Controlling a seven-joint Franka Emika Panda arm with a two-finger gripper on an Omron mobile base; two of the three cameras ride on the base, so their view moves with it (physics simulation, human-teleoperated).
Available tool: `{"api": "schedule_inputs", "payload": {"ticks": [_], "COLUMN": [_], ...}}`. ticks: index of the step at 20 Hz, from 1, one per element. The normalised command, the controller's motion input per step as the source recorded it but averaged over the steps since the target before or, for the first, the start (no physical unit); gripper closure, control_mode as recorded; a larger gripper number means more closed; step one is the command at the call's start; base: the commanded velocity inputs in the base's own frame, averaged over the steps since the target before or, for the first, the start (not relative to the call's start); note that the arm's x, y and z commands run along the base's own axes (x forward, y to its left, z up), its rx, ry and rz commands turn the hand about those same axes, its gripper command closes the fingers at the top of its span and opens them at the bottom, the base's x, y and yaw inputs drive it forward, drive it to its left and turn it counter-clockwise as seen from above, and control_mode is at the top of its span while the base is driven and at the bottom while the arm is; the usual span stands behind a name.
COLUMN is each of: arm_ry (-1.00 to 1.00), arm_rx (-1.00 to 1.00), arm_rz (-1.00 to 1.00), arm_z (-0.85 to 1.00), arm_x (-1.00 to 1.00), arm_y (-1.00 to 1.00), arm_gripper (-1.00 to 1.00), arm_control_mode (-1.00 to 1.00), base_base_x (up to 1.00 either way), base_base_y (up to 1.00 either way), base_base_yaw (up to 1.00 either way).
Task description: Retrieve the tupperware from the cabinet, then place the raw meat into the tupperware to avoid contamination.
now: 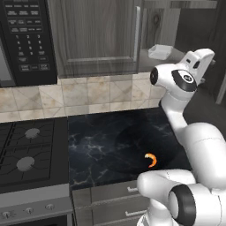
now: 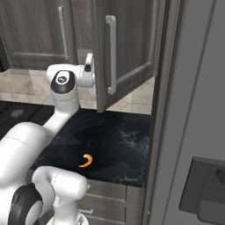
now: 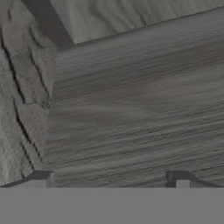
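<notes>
The meat lies alone near the front edge of the dark table, toward its right side, apart from everything else; it looks left there to wait until a container comes down for it. Above the table's back edge, the arm is raised and bent so the gripper points at the inner side of the cabinet's right door, which stands swung out and gives the arm a way in. In the hand view the two fingertips stand far apart with only wood grain between them, so the gripper is wide open and holds nothing, probably readied for a grasp. Farthest back, the tupperware sits on the cabinet shelf behind the open door, up beside the wrist, not touched yet. Judging from this, the fetch step is under way and the meat's turn comes afterwards.
</notes>
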Motion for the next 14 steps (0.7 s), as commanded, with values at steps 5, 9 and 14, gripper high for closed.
{"api": "schedule_inputs", "payload": {"ticks": [5, 9, 14], "arm_ry": [-0.07, -0.06, -0.03], "arm_rx": [0.1, 0.12, 0.08], "arm_rz": [0.0, 0.0, 0.02], "arm_z": [-0.06, -0.11, -0.27], "arm_x": [0.01, 0.0, 0.0], "arm_y": [-0.97, -0.96, -0.57], "arm_gripper": [-1.0, -1.0, -1.0], "arm_control_mode": [-1.0, -1.0, -1.0], "base_base_x": [0.0, 0.0, 0.0], "base_base_y": [0.0, 0.0, 0.0], "base_base_yaw": [0.0, 0.0, 0.0]}}
